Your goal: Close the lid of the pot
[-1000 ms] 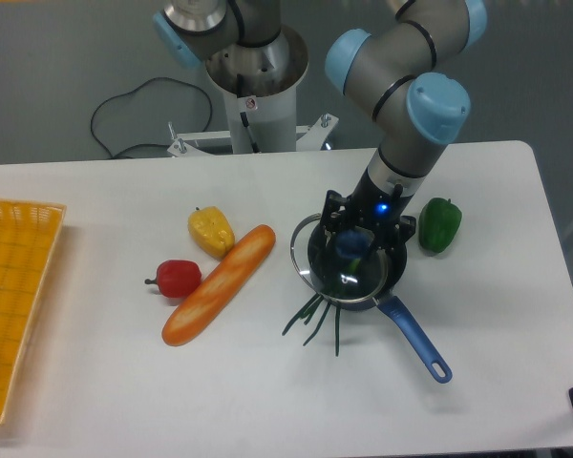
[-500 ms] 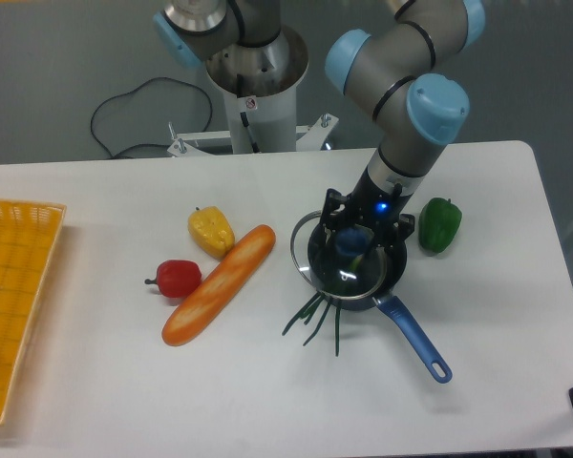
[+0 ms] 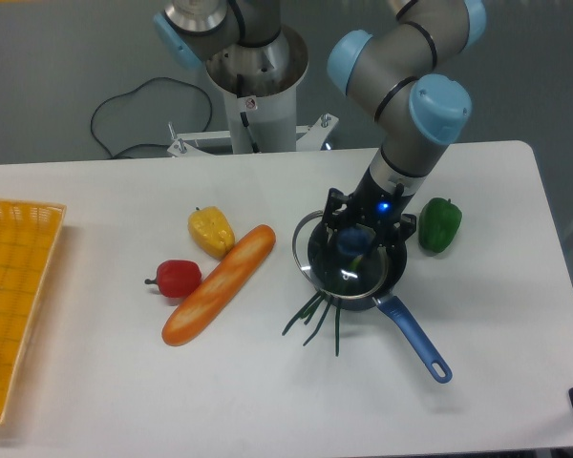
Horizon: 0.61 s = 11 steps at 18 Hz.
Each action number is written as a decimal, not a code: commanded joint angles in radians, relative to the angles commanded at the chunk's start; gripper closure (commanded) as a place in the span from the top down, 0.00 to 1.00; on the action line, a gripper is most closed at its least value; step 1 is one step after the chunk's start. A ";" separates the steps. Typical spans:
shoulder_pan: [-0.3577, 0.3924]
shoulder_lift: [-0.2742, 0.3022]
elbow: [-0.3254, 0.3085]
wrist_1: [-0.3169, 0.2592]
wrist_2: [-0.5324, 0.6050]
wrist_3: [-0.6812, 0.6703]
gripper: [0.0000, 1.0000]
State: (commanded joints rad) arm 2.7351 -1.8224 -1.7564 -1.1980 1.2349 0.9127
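Slightly shifted right, claw [image 3: 354, 238] pinching lid [image 3: 341, 262] knob: centre lid over pot [image 3: 363, 272] rim before release.

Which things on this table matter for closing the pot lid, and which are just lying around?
For the job: pot, lid, gripper.

Lying about: green pepper, yellow pepper, red pepper, bread loaf, green beans, yellow basket.
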 joint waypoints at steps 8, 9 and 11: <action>0.000 -0.003 -0.008 0.002 0.002 0.000 0.60; -0.002 -0.003 -0.008 0.002 0.002 0.000 0.60; -0.002 -0.003 -0.009 0.002 0.002 0.000 0.60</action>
State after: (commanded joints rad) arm 2.7336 -1.8254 -1.7656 -1.1965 1.2364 0.9127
